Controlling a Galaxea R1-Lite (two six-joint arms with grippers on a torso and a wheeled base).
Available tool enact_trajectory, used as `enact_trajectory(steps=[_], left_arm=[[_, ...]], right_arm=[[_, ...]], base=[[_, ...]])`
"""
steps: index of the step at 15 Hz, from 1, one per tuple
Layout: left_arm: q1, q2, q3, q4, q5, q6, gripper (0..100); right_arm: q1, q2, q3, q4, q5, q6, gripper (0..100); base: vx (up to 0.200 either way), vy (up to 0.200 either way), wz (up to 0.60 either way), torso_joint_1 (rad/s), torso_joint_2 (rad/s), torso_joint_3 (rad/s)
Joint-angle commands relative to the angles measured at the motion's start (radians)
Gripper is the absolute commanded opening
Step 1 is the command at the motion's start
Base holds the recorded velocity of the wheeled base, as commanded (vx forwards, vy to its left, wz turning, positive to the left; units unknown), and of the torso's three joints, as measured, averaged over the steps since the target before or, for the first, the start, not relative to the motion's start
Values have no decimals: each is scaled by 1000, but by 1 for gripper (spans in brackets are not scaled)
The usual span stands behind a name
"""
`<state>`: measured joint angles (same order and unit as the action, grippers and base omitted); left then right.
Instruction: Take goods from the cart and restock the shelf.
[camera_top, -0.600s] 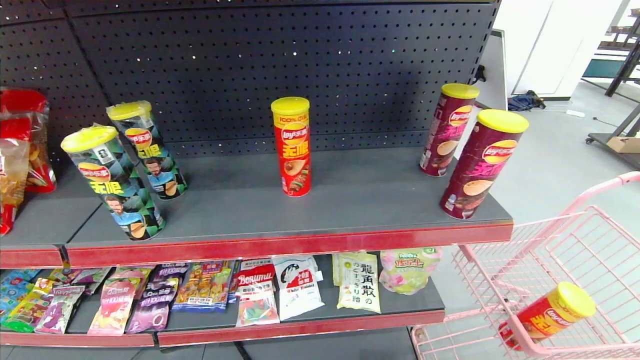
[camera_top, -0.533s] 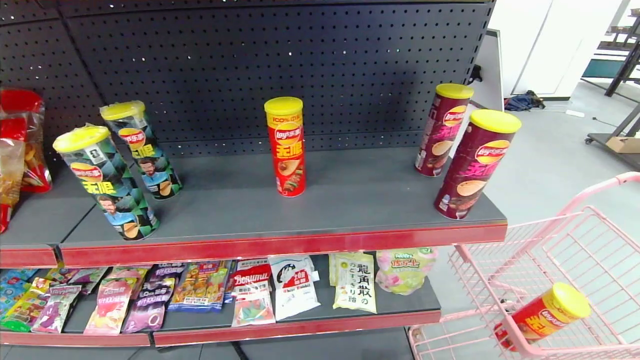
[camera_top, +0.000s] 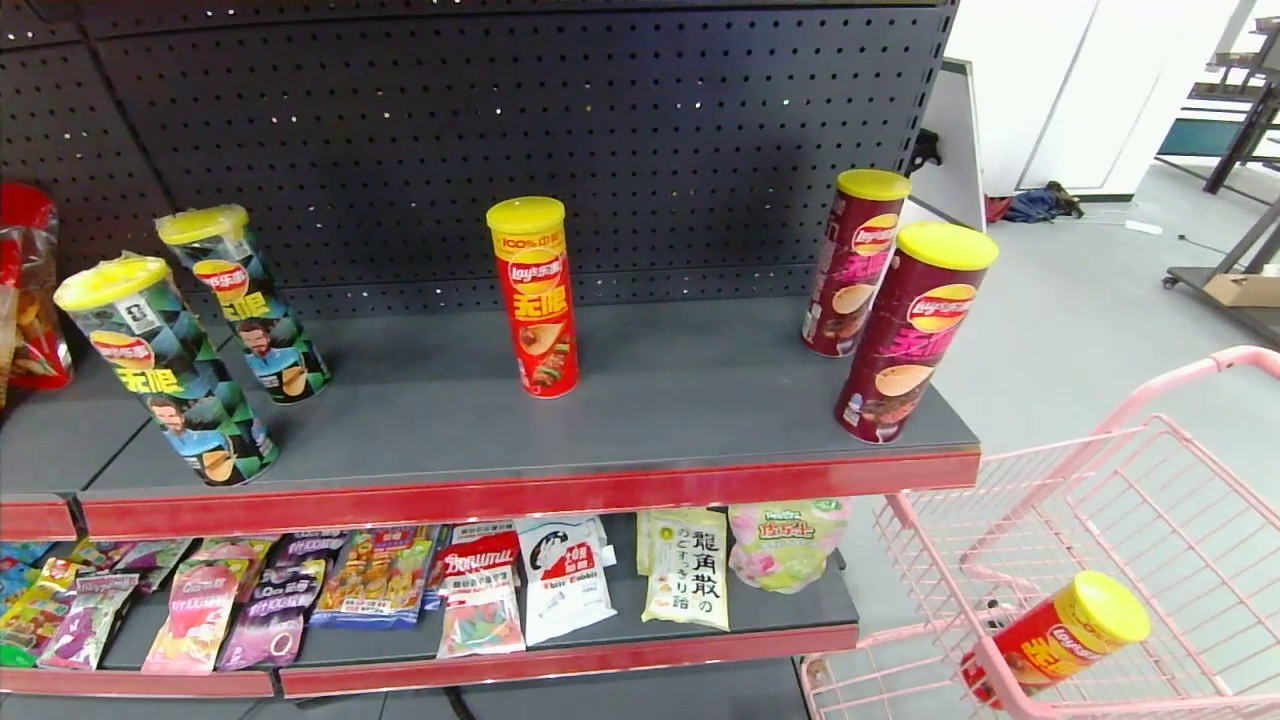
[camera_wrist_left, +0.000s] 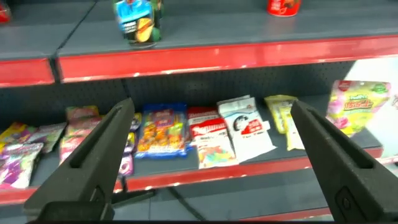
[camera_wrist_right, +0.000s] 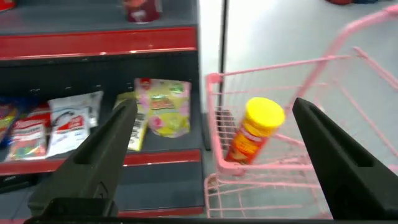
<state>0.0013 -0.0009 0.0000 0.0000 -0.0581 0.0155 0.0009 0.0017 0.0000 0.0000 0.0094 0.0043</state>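
The left gripper (camera_wrist_left: 211, 106) has two long, dark grey fingers (camera_wrist_left: 93, 162), flat and smooth, thinner at the tips. The right gripper (camera_wrist_right: 216, 102) has the same dark fingers (camera_wrist_right: 336, 162).

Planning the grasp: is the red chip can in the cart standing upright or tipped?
Tipped, not upright: the red chip can leans slantwise in the pink cart, yellow lid above its base.

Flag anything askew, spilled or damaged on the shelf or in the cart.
Only the red can stands out. It lies tilted on its side in the pink cart, lid end raised. Nothing is spilled or toppled on the shelf.
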Motion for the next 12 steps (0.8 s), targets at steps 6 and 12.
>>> enact_trajectory(steps=[6,12], left_arm=[[0,1,0,0,0,0,100],[0,1,0,0,0,0,100]], right_arm=[[1,0,0,0,0,0,100],[1,0,-2,0,0,0,100]], base=[[0,0,-600,2,6,1],[0,0,0,0,0,0]])
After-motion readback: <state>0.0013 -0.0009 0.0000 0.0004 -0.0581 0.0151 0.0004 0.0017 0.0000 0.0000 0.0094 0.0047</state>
